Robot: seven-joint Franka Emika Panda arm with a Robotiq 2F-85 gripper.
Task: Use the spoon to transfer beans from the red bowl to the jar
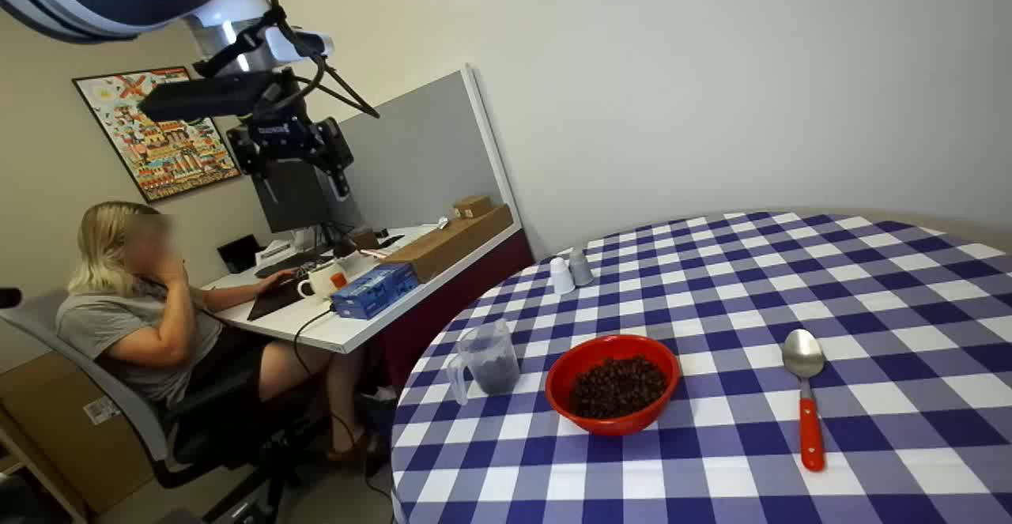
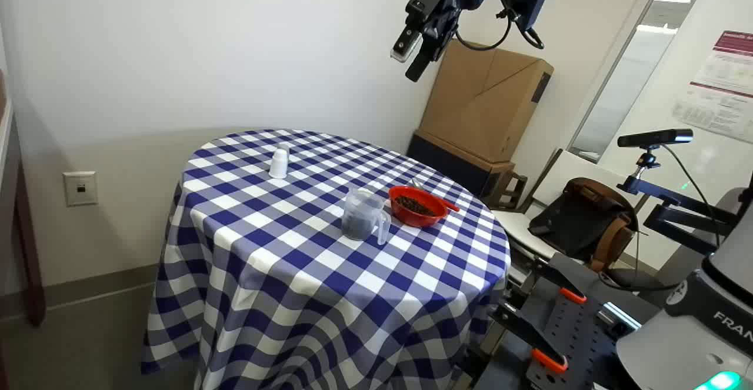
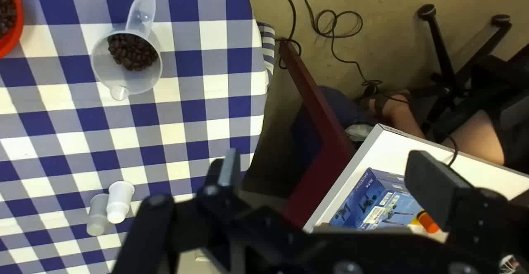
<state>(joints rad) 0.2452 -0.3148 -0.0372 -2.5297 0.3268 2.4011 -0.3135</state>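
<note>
Two heaps of beans are in my sight: one lies in the bowl, and another lies inside the jar, toward its handle. Bowl and jar both stand upright on the checked cloth, near each other but apart. In an exterior view, the spoon lies flat on this cloth, with the bowl between it and the jar; its metal head points away from that camera. My gripper hangs well above the level of the cloth, its two fingers spread wide. In the wrist view, one finger shows against the cloth's edge and one against the desk. Through the cloudy wall of the jar, both exterior views give me only a dim grey shape, so from there I cannot judge well how full it is. A white container and a grey container stand side by side, farther along the cloth.
</note>
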